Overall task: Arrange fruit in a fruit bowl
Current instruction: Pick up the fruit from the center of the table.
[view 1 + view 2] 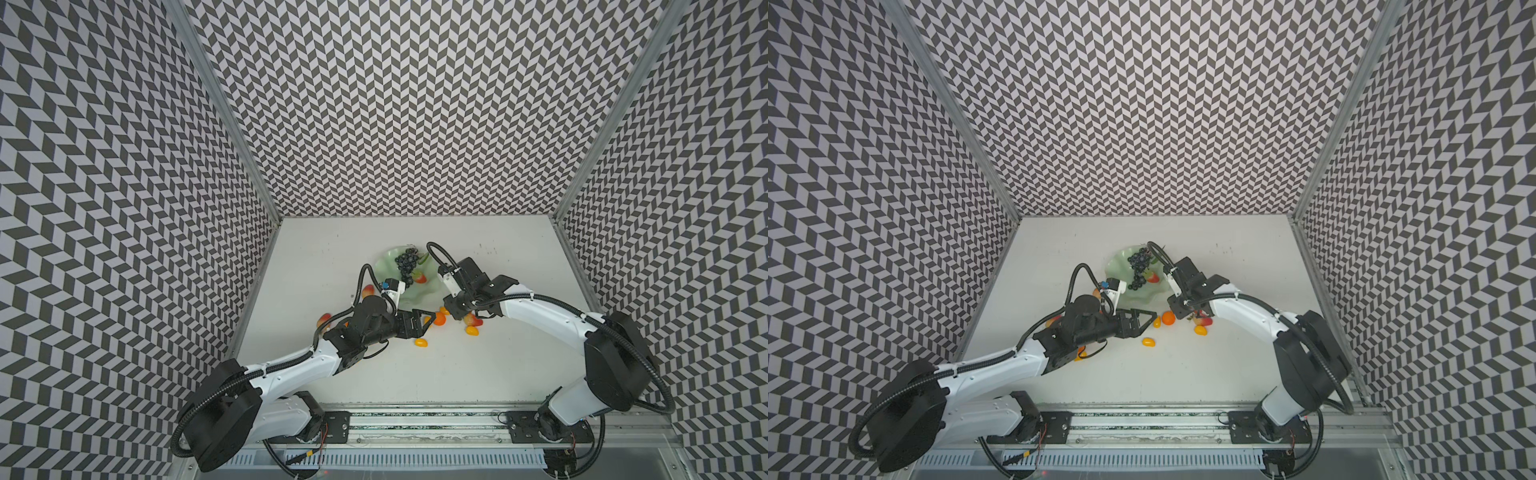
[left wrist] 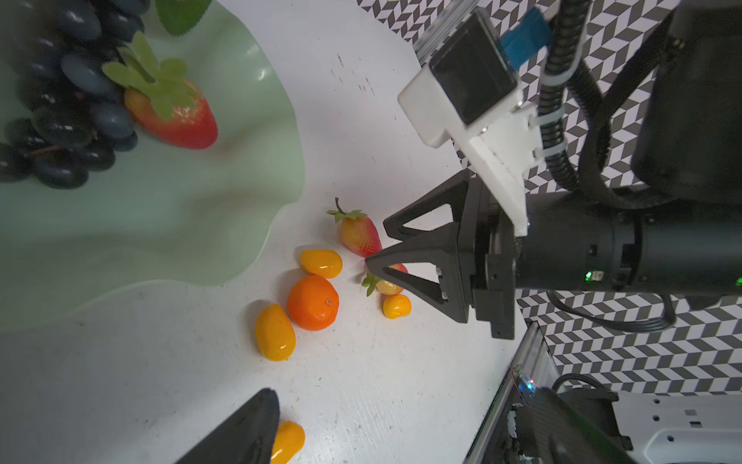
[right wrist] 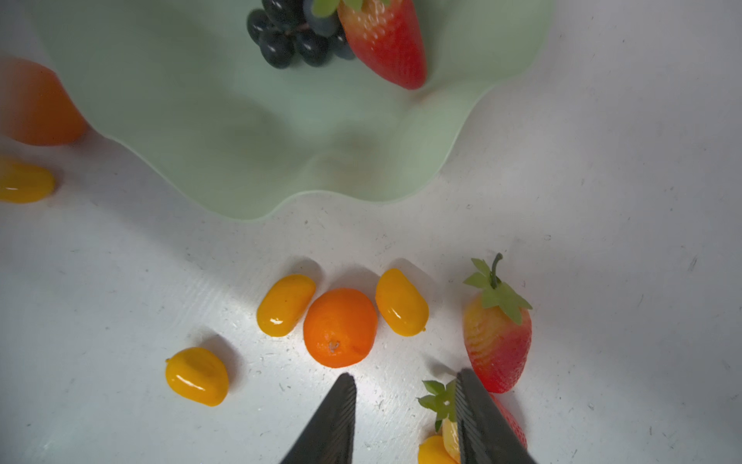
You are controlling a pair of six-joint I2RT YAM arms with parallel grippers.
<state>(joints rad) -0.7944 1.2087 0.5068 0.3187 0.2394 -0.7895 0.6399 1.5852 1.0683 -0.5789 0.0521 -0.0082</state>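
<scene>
Fruit mostly lies loose at five o'clock from the bowl, where the right gripper, jaws parted and empty, should centre over the strawberry half-hidden by its finger before closing.

Left end effector, right end effector: jaws apart.

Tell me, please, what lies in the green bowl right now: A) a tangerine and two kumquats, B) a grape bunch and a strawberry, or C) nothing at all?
B: the grape bunch and one strawberry rest in the bowl, while the tangerine lies outside it.
</scene>
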